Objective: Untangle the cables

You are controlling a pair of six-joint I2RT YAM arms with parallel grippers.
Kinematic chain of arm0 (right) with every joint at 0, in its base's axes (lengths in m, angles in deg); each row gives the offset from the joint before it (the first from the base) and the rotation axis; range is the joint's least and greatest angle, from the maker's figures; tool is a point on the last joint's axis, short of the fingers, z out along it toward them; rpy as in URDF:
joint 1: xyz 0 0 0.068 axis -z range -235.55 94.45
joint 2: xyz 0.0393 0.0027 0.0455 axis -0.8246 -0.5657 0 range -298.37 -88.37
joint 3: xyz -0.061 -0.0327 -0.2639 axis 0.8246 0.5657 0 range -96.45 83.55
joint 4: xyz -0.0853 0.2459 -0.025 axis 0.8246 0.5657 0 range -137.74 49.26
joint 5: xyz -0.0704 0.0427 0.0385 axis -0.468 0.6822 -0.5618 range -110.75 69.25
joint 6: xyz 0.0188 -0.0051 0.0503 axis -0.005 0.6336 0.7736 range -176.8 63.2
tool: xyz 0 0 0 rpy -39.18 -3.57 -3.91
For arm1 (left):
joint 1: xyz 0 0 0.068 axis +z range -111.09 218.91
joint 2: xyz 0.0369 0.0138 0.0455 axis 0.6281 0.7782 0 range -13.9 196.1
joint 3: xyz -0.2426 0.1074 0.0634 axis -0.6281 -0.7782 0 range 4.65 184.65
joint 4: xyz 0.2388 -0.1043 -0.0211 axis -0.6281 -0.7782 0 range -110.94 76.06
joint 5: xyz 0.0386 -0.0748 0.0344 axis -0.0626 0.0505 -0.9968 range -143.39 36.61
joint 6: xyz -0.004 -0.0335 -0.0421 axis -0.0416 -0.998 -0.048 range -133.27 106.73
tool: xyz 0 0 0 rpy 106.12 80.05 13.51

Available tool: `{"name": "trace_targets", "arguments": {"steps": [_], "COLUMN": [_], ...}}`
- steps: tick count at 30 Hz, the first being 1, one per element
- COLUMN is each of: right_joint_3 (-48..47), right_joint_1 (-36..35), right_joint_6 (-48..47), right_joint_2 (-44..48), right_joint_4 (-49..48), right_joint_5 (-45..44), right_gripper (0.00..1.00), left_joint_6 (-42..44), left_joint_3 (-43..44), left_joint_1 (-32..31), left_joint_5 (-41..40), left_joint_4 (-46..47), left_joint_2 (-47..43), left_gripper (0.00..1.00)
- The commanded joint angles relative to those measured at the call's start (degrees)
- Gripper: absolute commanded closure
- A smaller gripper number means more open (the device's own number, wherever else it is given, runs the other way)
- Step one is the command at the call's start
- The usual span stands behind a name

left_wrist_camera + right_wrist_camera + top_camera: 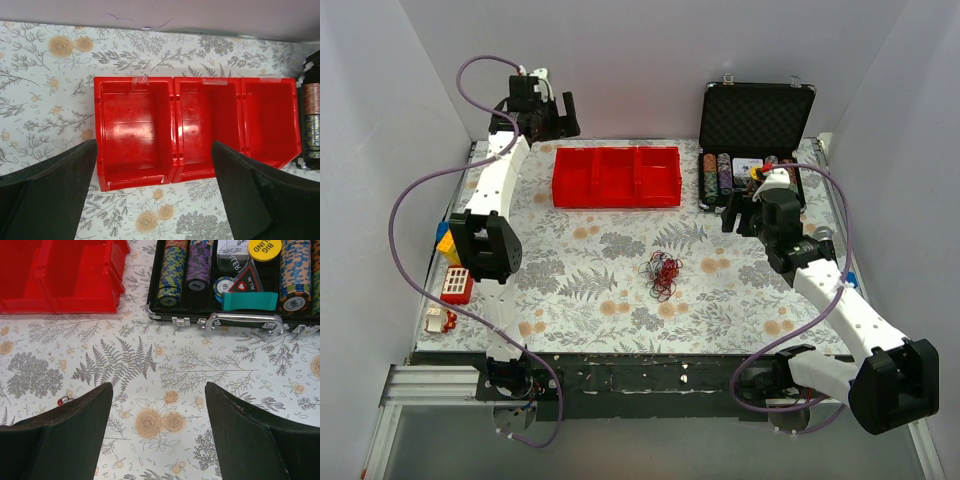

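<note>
Left claw (152, 145) spread wide and holding nothing, poised at the far left of a flower-patterned table (590, 300). Its wrist camera looks down between the two dark fingers onto a row of three red bins (195, 130). Right claw (157, 385), somewhat narrower and empty, hangs over bare table just short of an open black case (225, 320). The case holds stacked poker chips (172, 270), a yellow disc and a teal bar behind its metal handle.

The cables (664, 272), a small knot of thin red and black wire, lie tangled on the table between the two arms. They are well apart from the left claw, toward the near edge and off to its right. From the right claw they sit nearer, to its left and closer to the arm bases, and neither claw touches them. In the right wrist view a scrap of red with a dark thread shows at the outer edge of the left finger. Whether it belongs to the knot cannot be told.

The bins lie between the left claw and the case, and all three compartments look bare. Toy blocks (457, 285) in red, yellow and blue sit at the table's left edge, beside the left arm and far behind its claw.
</note>
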Motion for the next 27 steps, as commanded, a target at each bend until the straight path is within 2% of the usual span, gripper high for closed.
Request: {"name": "trace_targets", "arguments": {"steps": [1,10,17,27], "right_joint_3": [1.4,1.0,0.5,1.8], "right_joint_1": [-1.3,-4.6,-6.0,-6.7], "right_joint_6": [-1.0,-1.2,-1.3,-1.0], "right_joint_2": [2.7,-0.5,-3.5,-5.6], "right_joint_4": [-5.0,-7.2,-8.0,-10.2], "right_joint_5": [-2.0,-4.0,-4.3,-3.5], "right_gripper": [0.18,0.22,0.23,0.25], "left_joint_6": [1.9,3.0,0.5,1.7], "left_joint_3": [-2.6,-18.8,-23.8,-26.8], "left_joint_1": [0.4,-5.9,-9.4,-11.3], "left_joint_5": [-3.2,-4.9,-5.3,-11.8], "left_joint_4": [1.5,11.6,15.5,21.9], "left_joint_2": [0.6,-1.7,-0.9,2.1], "left_gripper": [0.02,0.02,0.02,0.19]}}
